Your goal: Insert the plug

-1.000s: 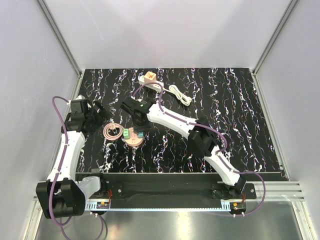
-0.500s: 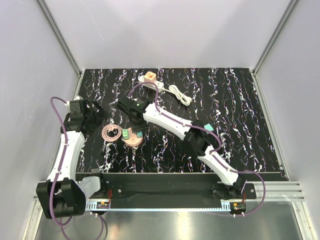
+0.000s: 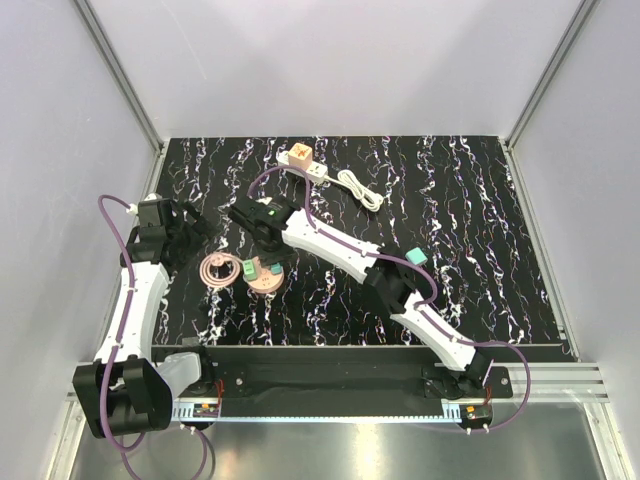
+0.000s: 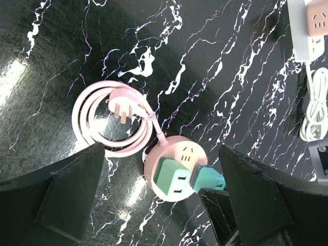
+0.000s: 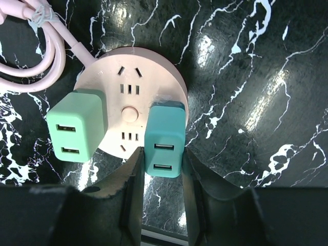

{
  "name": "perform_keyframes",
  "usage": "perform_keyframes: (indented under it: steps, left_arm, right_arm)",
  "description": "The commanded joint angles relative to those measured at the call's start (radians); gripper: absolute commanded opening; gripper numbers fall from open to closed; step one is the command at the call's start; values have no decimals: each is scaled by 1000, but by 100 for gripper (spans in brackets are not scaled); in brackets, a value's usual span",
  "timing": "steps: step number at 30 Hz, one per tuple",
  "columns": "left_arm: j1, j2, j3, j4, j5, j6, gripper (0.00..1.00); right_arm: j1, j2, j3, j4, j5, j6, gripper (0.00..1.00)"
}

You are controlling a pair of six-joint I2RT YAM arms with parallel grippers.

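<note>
Top view: right gripper nearer, directly above round pink socket; left gripper well apart, to the left.
Left wrist: jaws spread wide, empty; teal plug at socket's right edge, beside mint adapter.
Right wrist: fingers clamped on teal plug's sides; long axis parallel to fingers; seating depth unclear.

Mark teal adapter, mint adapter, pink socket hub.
teal adapter (image 5: 164, 138): right wrist view, USB face.
mint adapter (image 5: 78, 127): right wrist view, USB face.
pink socket hub (image 5: 154, 66): right wrist view, bare upper face.
</note>
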Motion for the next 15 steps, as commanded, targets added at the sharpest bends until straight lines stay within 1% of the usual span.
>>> perform_keyframes:
  steps: [1, 9, 15]
  left_arm:
    - [7, -20, -10, 17, -30, -3, 99]
    - [7, -25, -10, 18, -51, 0, 99]
    - [8, -22, -3, 24, -45, 24, 99]
  right_arm:
    - [20, 199, -54, -6, -51, -44, 0]
    - [17, 247, -45, 34, -111, -135, 0]
    - [2, 248, -72, 58, -131, -147, 0]
